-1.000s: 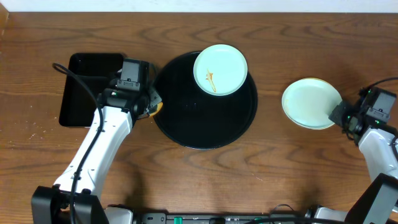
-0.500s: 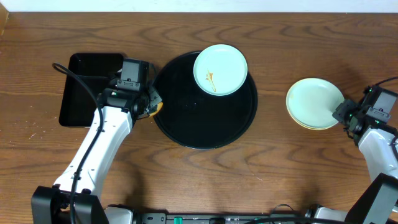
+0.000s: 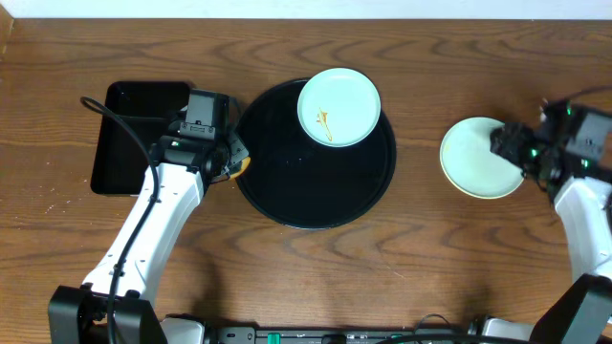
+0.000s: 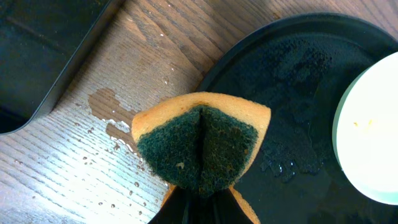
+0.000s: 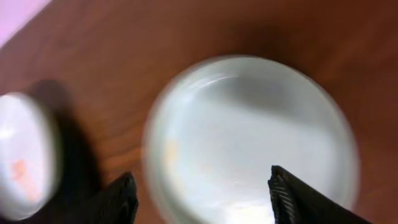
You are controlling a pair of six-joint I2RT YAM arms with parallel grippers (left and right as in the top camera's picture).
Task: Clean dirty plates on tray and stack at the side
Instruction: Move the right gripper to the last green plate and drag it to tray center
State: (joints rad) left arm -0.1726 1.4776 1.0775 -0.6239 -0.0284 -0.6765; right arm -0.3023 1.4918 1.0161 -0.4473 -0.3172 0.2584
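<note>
A pale blue-green plate [image 3: 338,106] with an orange-brown sauce streak lies at the far edge of the round black tray [image 3: 306,186]. To the right, on the table, a blue-green plate [image 3: 476,156] rests on a pale yellow one whose rim just shows. My right gripper [image 3: 509,147] hovers open over that stack's right edge. In the blurred right wrist view the top plate [image 5: 249,130] lies between the spread fingers [image 5: 121,199] of the gripper [image 5: 205,199], and nothing is held. My left gripper [image 4: 202,202] is shut on a folded yellow-and-green sponge [image 4: 199,143] at the tray's left rim [image 4: 249,68].
A black rectangular tray [image 3: 134,139] stands left of the left arm and shows in the left wrist view as a dark corner [image 4: 43,56]. Water drops and a small puddle [image 4: 106,106] wet the wood beside the round tray.
The right gripper opened. It then lifted and shifted toward the far side. The left arm and sponge have not moved.
</note>
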